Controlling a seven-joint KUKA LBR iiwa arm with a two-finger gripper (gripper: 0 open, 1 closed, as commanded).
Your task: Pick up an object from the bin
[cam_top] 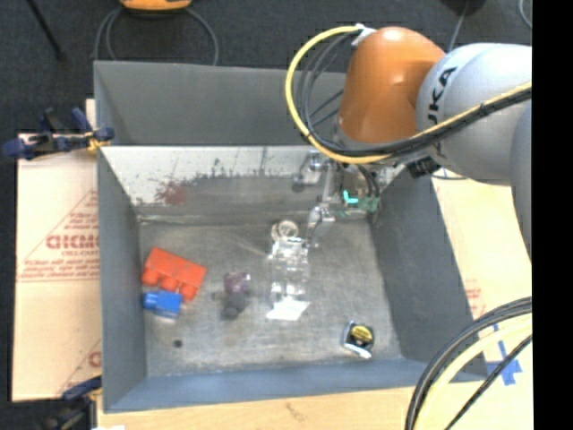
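My gripper [320,211] hangs below the arm's orange cover at the back right of the bin, above the floor. Just left of and below it lies a clear plastic object [288,271] with a round top end [285,232], stretched toward the front of the bin; the gripper's tip is close to that top end, and I cannot tell whether they touch. A small dark purple piece [235,292] lies left of the clear object.
An orange block [173,270] and a blue block [162,304] lie together at the left of the bin floor. A small black and yellow tape measure [359,338] sits in the front right corner. The arm and its cables cover the back right of the bin.
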